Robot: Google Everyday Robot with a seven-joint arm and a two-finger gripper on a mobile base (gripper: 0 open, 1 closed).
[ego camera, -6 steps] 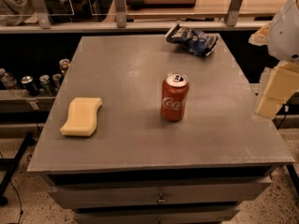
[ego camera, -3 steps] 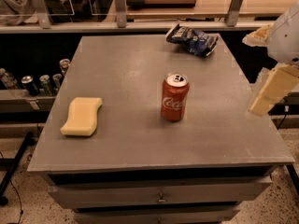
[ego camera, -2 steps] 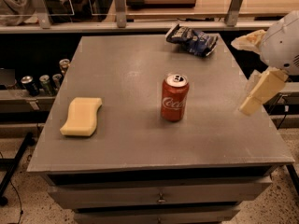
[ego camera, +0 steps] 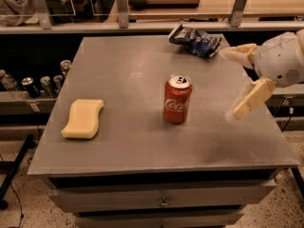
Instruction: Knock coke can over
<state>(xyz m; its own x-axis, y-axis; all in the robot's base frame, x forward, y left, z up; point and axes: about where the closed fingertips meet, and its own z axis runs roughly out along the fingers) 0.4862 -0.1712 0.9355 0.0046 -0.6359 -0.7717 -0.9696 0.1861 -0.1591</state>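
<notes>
The coke can (ego camera: 177, 100) is seen upright near the middle of the table (ego camera: 133, 146), a smooth red aluminium cylinder with white cursive lettering and a silver top on which the pull tab can be made out. The tabletop is a flat, matte grey slab, squared at the edges, and a drawer front (ego camera: 161, 197) is set beneath it.

Over the table's right edge the gripper (ego camera: 230, 83) is held, well apart from the can and off to its right. Its two cream, blocky fingers (ego camera: 250, 98) are spread wide, with nothing between them; one is pointed toward the far side, the other angled down toward the tabletop. Behind them a rounded, pale wrist housing is seen.

At the left, a soft yellow sponge (ego camera: 84, 118) with wavy edges is laid flat. At the far edge a crinkled blue and white snack bag (ego camera: 195, 40) is slumped. On a low shelf at the left, small dark and silver cans (ego camera: 40, 83) are lined up.
</notes>
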